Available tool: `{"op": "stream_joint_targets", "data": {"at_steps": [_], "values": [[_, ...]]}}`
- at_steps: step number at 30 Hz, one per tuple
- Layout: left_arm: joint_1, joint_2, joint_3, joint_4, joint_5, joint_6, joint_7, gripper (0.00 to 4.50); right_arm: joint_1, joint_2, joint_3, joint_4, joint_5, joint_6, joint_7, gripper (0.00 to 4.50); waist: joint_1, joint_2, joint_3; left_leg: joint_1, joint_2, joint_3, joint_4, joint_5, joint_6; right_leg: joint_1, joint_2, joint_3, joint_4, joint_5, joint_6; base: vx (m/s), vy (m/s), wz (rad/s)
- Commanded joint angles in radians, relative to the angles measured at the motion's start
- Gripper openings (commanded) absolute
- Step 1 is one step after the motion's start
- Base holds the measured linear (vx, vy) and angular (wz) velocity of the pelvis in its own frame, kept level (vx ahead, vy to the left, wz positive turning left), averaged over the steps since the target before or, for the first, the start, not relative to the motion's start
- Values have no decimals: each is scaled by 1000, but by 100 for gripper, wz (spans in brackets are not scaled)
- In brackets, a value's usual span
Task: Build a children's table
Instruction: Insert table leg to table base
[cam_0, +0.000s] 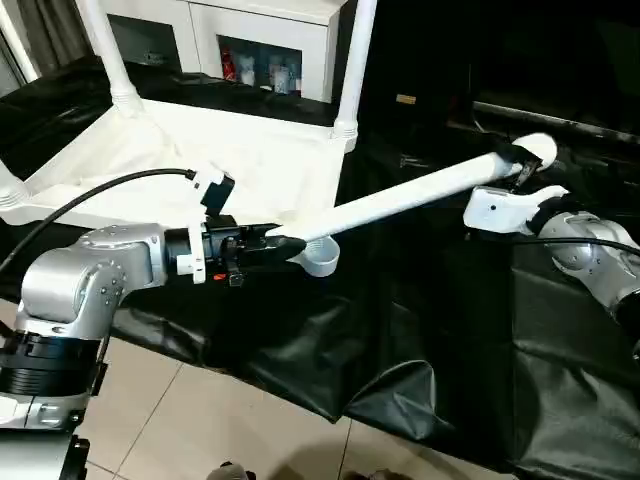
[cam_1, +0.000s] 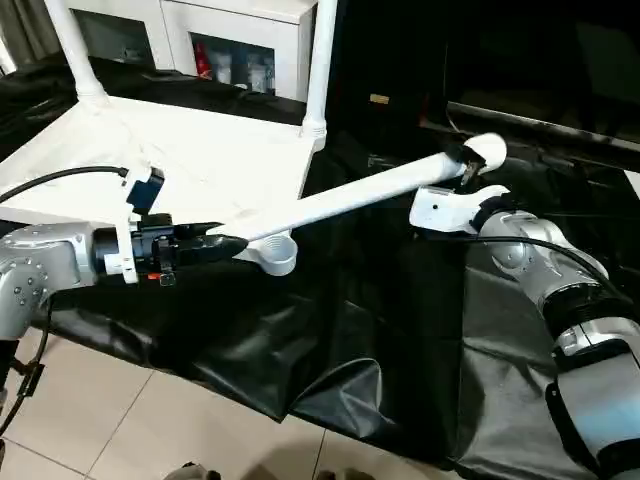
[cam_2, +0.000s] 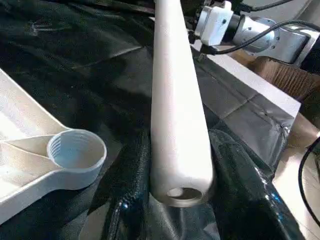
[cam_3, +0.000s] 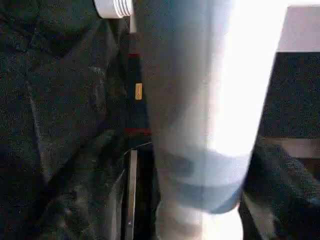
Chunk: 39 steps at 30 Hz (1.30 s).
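Note:
The white table top (cam_0: 250, 150) lies upside down on a black sheet. Two white legs (cam_0: 108, 50) (cam_0: 355, 60) stand upright in its far corner sockets. A third stands in the near left corner. A fourth leg (cam_0: 410, 195) hangs slanted above the sheet, held at one end. My left gripper (cam_0: 285, 245) is shut on its near end, just above the empty near corner socket (cam_0: 320, 262). My right gripper (cam_0: 522, 165) is closing on its far, higher end. In the left wrist view the leg (cam_2: 177, 100) runs away past the threaded socket (cam_2: 77, 150). The leg (cam_3: 200, 100) crosses close in the right wrist view.
A crinkled black sheet (cam_0: 420, 300) covers the work surface and drapes over its near edge above the tiled floor (cam_0: 200, 420). A white cabinet (cam_0: 250, 40) stands behind the table top. A black cable (cam_0: 100, 195) loops over my left forearm.

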Motion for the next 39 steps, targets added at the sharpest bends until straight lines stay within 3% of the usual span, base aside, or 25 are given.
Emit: {"op": "stream_joint_targets", "data": {"at_steps": [1, 5, 11, 12, 14, 18, 22, 25, 27, 28, 29, 30, 31, 33, 37, 39], "values": [[-10, 7, 26, -7, -15, -18, -11, 136, -15, 0, -3, 21, 6, -11, 8, 321, -1, -8, -76, 13, -4, 14, -48, -225, 2, 55, -36, 30, -67, -205, -164, 0, 0, 0], [-9, 11, 27, -4, -15, -23, -14, 136, -14, 4, -10, 32, 18, -25, 21, 277, -1, -8, -76, 13, -5, 15, -46, -225, 3, 55, -36, 30, -67, -209, -163, 0, 0, 0], [-5, 14, 29, 0, -8, -51, -20, 136, -13, 6, -15, 37, 24, -33, 23, 250, -1, -10, -76, 12, -4, 14, -46, -232, 1, 54, -36, 30, -67, -224, -158, 0, 0, 0], [-7, 12, 33, 5, -1, -56, -7, 136, -14, 7, -15, 40, 25, -35, 23, 227, -1, -9, -75, 13, -4, 14, -46, -234, 0, 53, -36, 30, -68, -228, -157, 0, 0, 0], [-21, -3, 55, 29, -7, -41, 28, 192, -15, 7, -16, 44, 25, -37, 22, 216, -2, -11, -75, 13, -5, 14, -46, -238, 0, 52, -35, 30, -67, -235, -155, 0, 0, 0], [-25, -11, 90, 41, -34, -42, 29, 209, -16, 9, -17, 46, 28, -38, 22, 198, -2, -13, -74, 13, -6, 14, -44, -256, -5, 50, -36, 29, -71, -269, -148, 0, 0, 0], [-16, -13, 131, 49, -24, -111, 52, 242, -16, 13, -21, 53, 33, -37, 23, 190, -2, -14, -72, 13, -5, 12, -44, -275, -7, 46, -36, 29, -73, -303, -138, 0, 0, 0], [-24, -14, 189, 96, -37, -124, 87, 243, -14, 19, -29, 63, 46, -34, 35, 189, -2, -14, -71, 15, -6, 13, -43, -286, -6, 44, -36, 28, -72, -308, -139, 0, 0, 0], [-65, -49, 315, 181, -57, -221, 171, 243, -10, 36, -59, 88, 89, -14, 76, 188, -4, -14, -72, 15, -9, 13, -42, -304, -6, 44, -35, 27, -75, -330, -135, 0, 0, 0], [-72, -54, 330, 192, -61, -233, 185, 243, -9, 38, -65, 90, 97, -10, 81, 188, -4, -13, -71, 15, -9, 11, -42, -309, -7, 44, -34, 27, -77, -328, -134, 0, 0, 0], [-119, -78, 429, 268, -87, -309, 273, 243, -4, 56, -108, 105, 155, 17, 119, 188, -4, -14, -73, 14, -10, 11, -41, -310, -5, 46, -32, 27, -74, -314, -137, 0, 0, 0], [-124, -79, 438, 277, -90, -315, 283, 243, -4, 61, -117, 107, 167, 24, 126, 187, -3, -13, -72, 16, -11, 11, -40, -312, -3, 45, -33, 27, -76, -311, -138, 0, 0, 0], [-149, -83, 487, 325, -104, -347, 337, 243, -3, 85, -174, 122, 240, 64, 167, 187, -3, -15, -74, 15, -8, 8, -42, -309, -1, 47, -35, 26, -71, -298, -143, 0, 0, 0], [-144, -82, 487, 330, -77, -397, 362, 243, -6, 116, -249, 128, 334, 99, 199, 187, -3, -16, -74, 14, -3, 4, -45, -309, 3, 48, -40, 26, -68, -291, -146, 0, 0, 0], [-95, -102, 395, 276, 81, -465, 465, 243, -26, 226, -517, 74, 693, 256, 318, 186, -2, -8, -75, 20, 9, 3, -49, -302, 28, 45, -43, 28, -64, -242, -166, 0, 0, 0], [-58, -108, 299, 232, 209, -492, 535, 243, -20, 267, -593, 18, 808, 341, 342, 186, 7, -3, -79, 22, 12, 4, -50, -270, 34, 46, -47, 28, -60, -193, -188, 0, 0, 0]]}}
